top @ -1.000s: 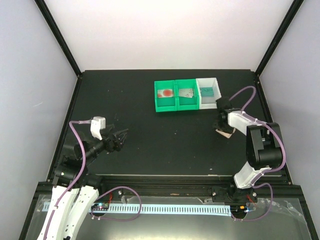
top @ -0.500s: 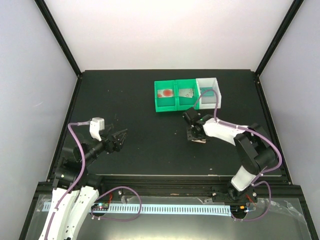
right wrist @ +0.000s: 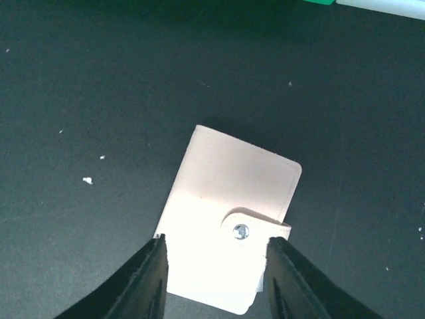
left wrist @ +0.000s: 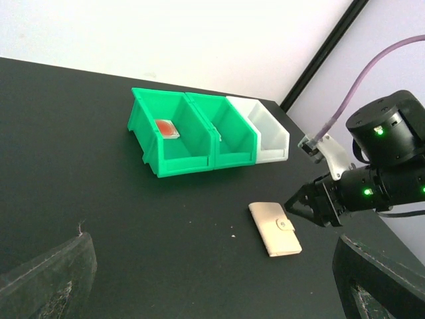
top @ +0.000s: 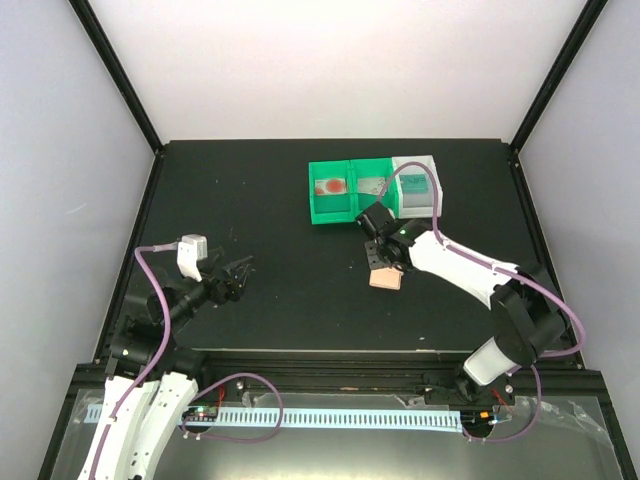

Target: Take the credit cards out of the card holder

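The peach card holder lies flat on the black table, folded shut with its tab snapped. My right gripper hovers just behind it with its jaws apart. In the right wrist view its two fingers flank the holder's near edge without pinching it. From the left wrist view the holder sits clear of the right gripper. The credit cards lie in the bins: a red-blotch card, a silver one and a teal one. My left gripper is open and empty at the left.
Two green bins and a white bin stand in a row at the back, just beyond the right arm. The right arm's purple cable loops over the white bin. Black frame posts mark the table's corners.
The right arm swung left from the table's right side to the middle, bringing the card holder along. The holder now lies flat on the table, out of the jaws. The left arm stayed put.
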Motion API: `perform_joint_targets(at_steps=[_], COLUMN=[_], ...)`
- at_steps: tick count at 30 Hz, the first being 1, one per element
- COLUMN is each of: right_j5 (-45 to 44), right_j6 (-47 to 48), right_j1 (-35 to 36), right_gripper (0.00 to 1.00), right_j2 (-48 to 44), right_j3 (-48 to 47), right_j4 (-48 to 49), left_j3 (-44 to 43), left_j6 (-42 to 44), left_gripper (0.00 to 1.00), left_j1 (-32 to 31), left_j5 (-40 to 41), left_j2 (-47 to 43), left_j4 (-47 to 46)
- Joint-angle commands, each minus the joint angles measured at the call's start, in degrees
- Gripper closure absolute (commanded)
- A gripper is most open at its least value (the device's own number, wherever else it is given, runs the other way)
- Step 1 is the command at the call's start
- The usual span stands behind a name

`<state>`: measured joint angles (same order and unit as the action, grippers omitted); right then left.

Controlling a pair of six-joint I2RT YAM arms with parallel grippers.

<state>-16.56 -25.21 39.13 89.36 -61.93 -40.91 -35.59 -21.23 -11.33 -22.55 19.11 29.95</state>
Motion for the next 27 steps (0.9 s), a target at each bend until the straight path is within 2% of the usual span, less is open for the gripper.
perform_joint_targets(at_steps=[1, 11, 15, 21, 27], right_j5=[-2.8, -4.7, -5.3, -8.6, -10.7], right_j6=[1.3, -1.3, -1.8, -3.1, -3.9], right_j1=[-0.1, -0.4, -0.4, -0.5, -0.5], right_gripper=[0.60, 0.63, 0.63, 0.73, 0.72], right_j2=[2.8, 10.5, 12.2, 14.3, 13.5], right_j3=[-1.6, -1.2, -0.3, 1.1, 1.3], right_j4=[-0.9, 0.6, 2.0, 2.3, 1.1], left_j3=[-0.3, -0.5, -0.4, -0.6, -0.6], left_j6=[-0.5, -0.3, -0.2, 0.0, 0.0], left_gripper=[0.01, 0.01, 0.01, 0.01, 0.01], left_j1=[-0.2, -0.2, -0.2, -0.2, -0.2], left_j5=[1.3, 1.4, 1.4, 1.5, 1.6], left_j2=[-0.7, -0.9, -0.8, -0.4, -0.7], left_j4=[-0.9, -0.6, -0.7, -0.5, -0.6])
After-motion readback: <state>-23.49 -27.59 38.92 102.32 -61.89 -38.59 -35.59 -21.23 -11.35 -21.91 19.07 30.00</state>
